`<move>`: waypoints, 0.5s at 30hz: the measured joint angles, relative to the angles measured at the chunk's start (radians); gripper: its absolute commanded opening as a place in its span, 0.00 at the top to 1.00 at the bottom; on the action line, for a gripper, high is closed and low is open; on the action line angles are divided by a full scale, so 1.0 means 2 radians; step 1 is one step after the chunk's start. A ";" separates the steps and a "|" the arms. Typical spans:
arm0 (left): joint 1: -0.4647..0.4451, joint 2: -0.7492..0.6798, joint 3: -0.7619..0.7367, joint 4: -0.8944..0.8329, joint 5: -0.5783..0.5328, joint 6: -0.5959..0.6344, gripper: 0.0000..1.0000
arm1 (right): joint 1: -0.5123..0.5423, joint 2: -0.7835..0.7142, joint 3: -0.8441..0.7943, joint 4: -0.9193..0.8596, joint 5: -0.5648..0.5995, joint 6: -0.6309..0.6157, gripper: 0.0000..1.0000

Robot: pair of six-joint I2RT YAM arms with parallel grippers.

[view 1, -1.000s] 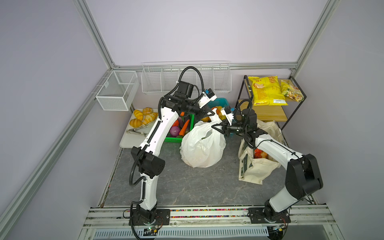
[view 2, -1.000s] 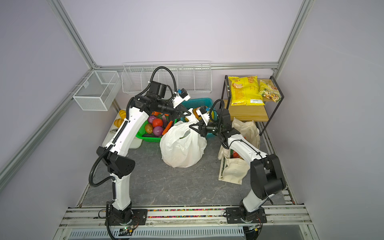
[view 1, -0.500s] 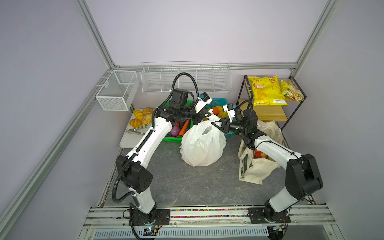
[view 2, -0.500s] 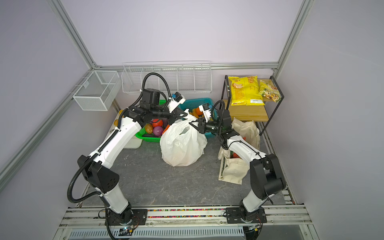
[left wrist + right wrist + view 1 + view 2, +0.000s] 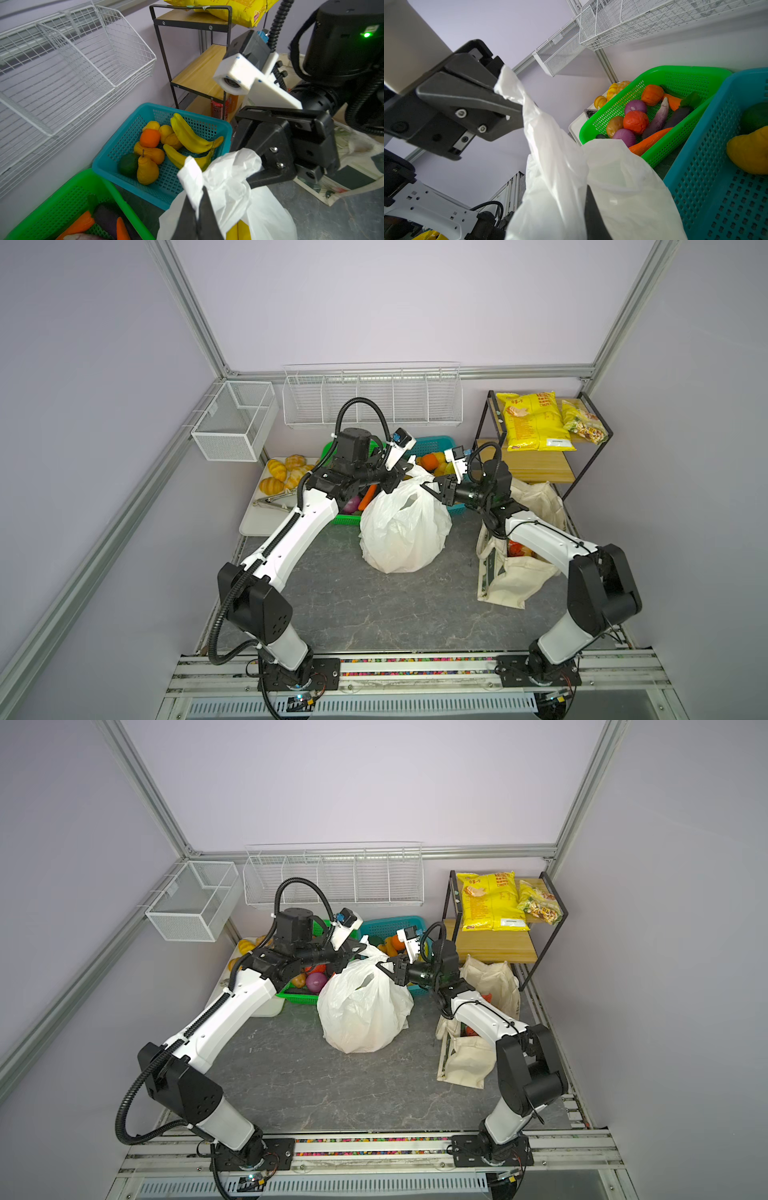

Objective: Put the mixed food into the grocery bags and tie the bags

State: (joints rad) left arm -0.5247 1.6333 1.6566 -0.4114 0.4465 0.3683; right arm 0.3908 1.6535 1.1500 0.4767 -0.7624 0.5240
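Observation:
The white plastic grocery bag [image 5: 405, 526] [image 5: 365, 1006] stands full in the middle of the floor. My left gripper [image 5: 402, 477] [image 5: 196, 199] is shut on one of its twisted handles at the top. My right gripper [image 5: 432, 489] [image 5: 583, 199] is shut on the other handle, close beside it. A yellow banana [image 5: 239, 230] shows through the bag's mouth. The cream canvas tote [image 5: 519, 576] slumps on the right under my right arm, with red and orange food [image 5: 517, 549] inside it.
Behind the bag are a teal basket [image 5: 434, 443] of fruit and a green basket [image 5: 345, 519] of vegetables. A white tray [image 5: 257, 524] with bread rolls lies at the left. A black shelf [image 5: 536, 464] holds a yellow chip bag [image 5: 532, 420]. Wire baskets [image 5: 374, 398] hang on the back wall.
My left arm's elbow has swung down and to the left while its gripper stays on the bag's top. The right gripper has barely shifted. Both keep their hold.

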 measured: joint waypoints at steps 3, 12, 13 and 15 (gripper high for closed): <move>0.000 0.000 0.000 0.002 -0.009 -0.003 1.00 | 0.000 0.001 0.000 0.007 0.005 0.009 0.89; -0.007 -0.041 -0.074 0.015 -0.006 0.031 1.00 | 0.007 0.009 0.000 0.007 0.049 0.060 0.91; -0.011 -0.047 -0.084 0.015 -0.007 0.040 1.00 | 0.008 0.010 0.000 0.007 0.051 0.066 0.91; -0.018 -0.053 -0.101 0.018 -0.013 0.056 1.00 | 0.010 0.012 0.000 0.007 0.054 0.076 0.91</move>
State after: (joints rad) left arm -0.5602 1.5265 1.4544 -0.3756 0.4210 0.4793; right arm 0.4107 1.6775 1.1496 0.4915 -0.6540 0.6758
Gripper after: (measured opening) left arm 0.047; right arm 0.092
